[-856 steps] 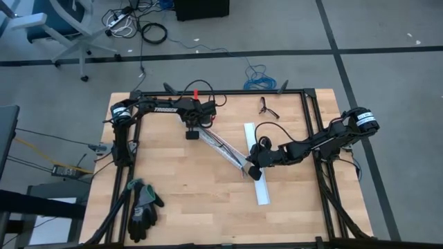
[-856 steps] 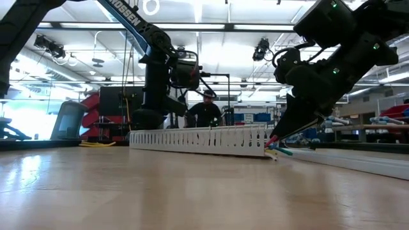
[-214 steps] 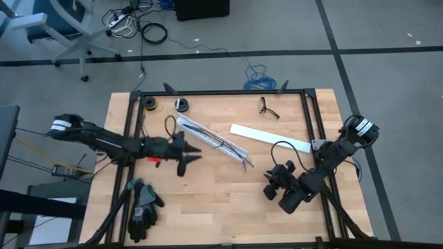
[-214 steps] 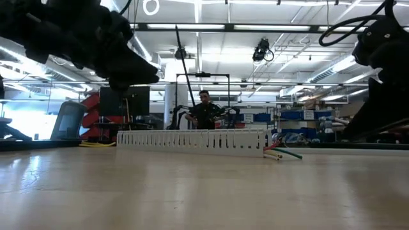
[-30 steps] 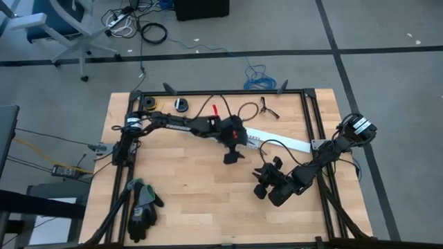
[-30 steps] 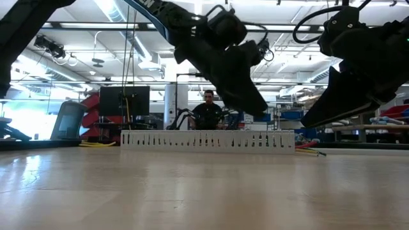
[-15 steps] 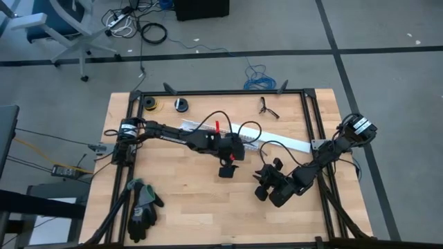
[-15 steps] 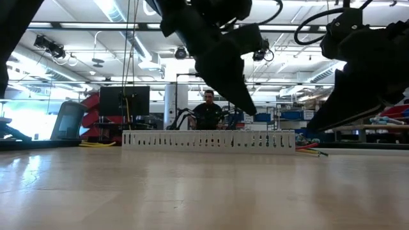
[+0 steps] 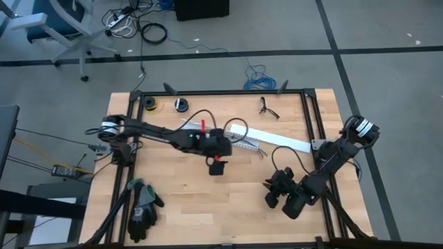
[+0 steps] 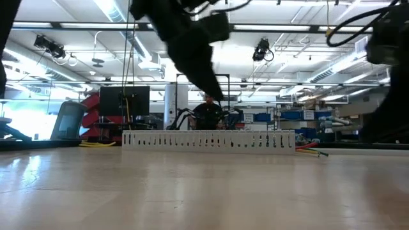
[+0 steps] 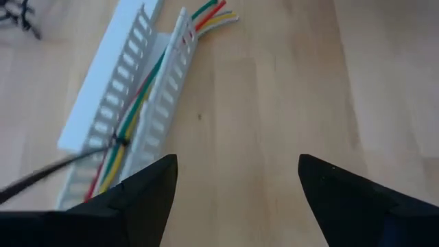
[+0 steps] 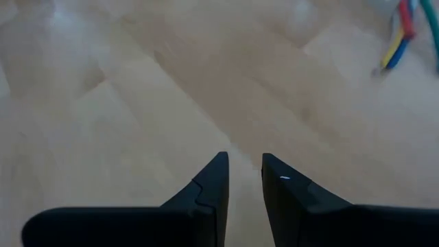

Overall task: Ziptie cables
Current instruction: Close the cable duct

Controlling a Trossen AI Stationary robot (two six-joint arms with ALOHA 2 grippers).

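Cables [image 11: 137, 103] lie inside the white slotted duct [image 11: 116, 96], which keeps them bundled; I hold the left gripper [image 11: 233, 189] wide open and empty, my right gripper [image 12: 243, 175] nearly closed, empty.

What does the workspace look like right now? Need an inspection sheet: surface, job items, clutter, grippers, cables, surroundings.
Surface: wooden table in a black frame, mostly bare at the front.
Job's things: coloured cables lie inside a white slotted duct, ends sticking out; a dark tie crosses them. A flat white strip lies beside the duct.
Clutter: gloves at the front left; two small spools and a dark tool at the back.
Grippers: left gripper open, over the table beside the duct, empty. Right gripper nearly closed, a slim gap, empty, over bare wood at the front right.
Cables: blue coil and black leads on the floor.
Surroundings: a person beyond the table.
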